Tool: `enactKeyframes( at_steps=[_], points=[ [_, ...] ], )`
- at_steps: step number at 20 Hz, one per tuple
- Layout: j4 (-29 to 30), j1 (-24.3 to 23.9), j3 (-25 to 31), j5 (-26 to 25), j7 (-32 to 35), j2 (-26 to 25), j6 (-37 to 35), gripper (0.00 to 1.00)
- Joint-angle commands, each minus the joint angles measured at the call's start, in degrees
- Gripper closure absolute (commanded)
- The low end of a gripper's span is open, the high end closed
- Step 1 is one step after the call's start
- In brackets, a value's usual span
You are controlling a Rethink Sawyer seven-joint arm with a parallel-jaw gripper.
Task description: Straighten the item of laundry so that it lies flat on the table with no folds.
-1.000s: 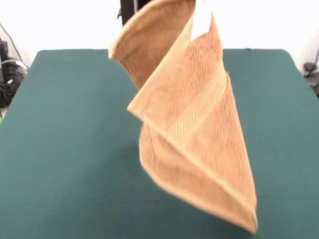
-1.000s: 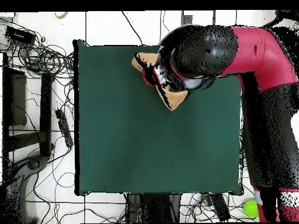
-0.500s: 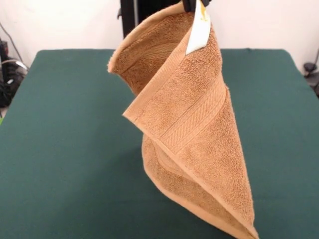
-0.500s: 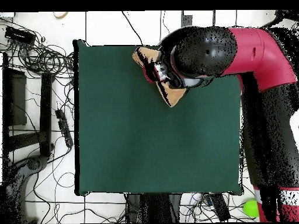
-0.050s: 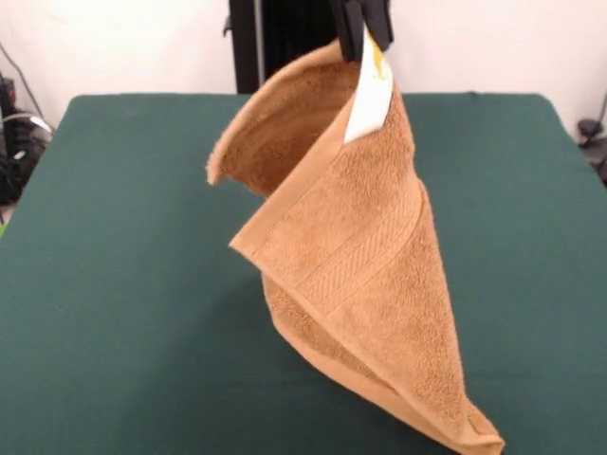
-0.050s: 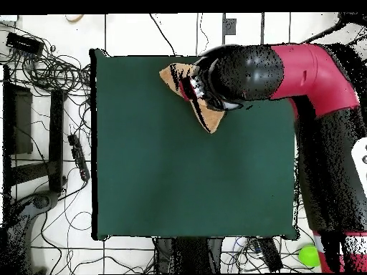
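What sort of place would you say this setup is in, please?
Probably a robotics lab: a red and black robot arm dangles a towel over a green-topped table, with tangled cables on the tiled floor alongside.

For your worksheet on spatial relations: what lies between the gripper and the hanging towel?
Nothing: in the front view the gripper is clamped directly on the towel at its top corner, beside the white tag.
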State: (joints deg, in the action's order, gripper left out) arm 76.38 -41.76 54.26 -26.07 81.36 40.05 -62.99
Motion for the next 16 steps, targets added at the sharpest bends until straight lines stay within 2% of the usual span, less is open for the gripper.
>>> enactKeyframes(
  at_steps=[1, 7, 11, 16],
  points=[
    [11.4, 1.9, -0.1, -3.2, -4.9, -2.5, 9.3, 1.00],
    [16.6, 4.0, -4.5, -7.5, 4.9, -0.6, 21.4, 1.00],
    [19.1, 7.7, -9.7, -10.4, 13.9, 1.7, 28.9, 1.00],
    [19.2, 19.9, -24.8, -18.8, 28.9, 5.9, 40.6, 1.00]
  ],
)
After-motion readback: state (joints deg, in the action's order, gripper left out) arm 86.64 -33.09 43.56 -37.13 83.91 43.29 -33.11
